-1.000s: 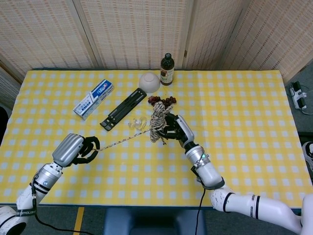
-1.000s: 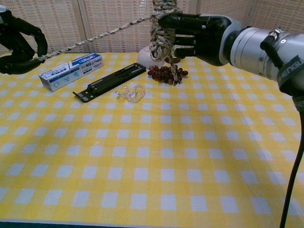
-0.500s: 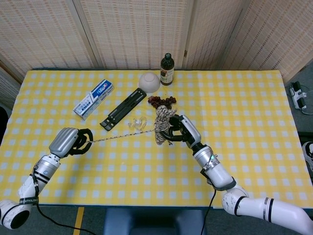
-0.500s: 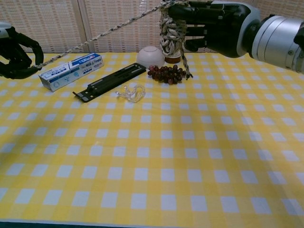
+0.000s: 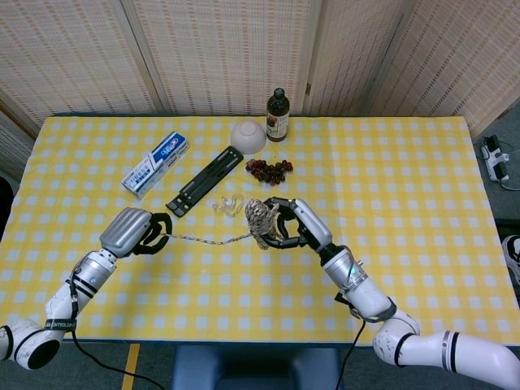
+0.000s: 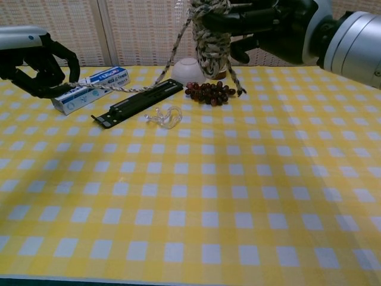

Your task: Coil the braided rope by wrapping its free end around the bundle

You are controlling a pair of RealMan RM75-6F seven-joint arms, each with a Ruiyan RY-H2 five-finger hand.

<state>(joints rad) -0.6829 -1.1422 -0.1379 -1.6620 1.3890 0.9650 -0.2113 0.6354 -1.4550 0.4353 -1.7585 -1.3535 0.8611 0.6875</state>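
Where the rope leaves the bundle: a single free strand [image 5: 213, 239] runs slackly leftward from the coil, sagging in a shallow curve
Rope bundle [image 5: 260, 219]: a compact coil of braided rope held above the yellow-checked tablecloth [image 5: 406, 203], near the table's middle; in the chest view it hangs upright with a short tail dangling at its lower right
Right hand [image 5: 294, 224]: dark fingers wrap around the bundle and grip it from the right side
Left hand [image 5: 142, 233]: fingers curled closed on the far end of the free strand, holding it above the cloth at the left
Grapes [image 5: 268, 169]: a dark red cluster lying just behind the bundle
Clear plastic piece [image 5: 229, 205]: on the cloth just left of the bundle
Black bar [image 5: 205, 180]: a long flat stand lying diagonally, left of the grapes
Toothpaste box [image 5: 155, 164]: white and blue, at the left rear
White bowl [image 5: 249, 136]: upside down, beside the dark bottle [image 5: 278, 115] at the table's far edge
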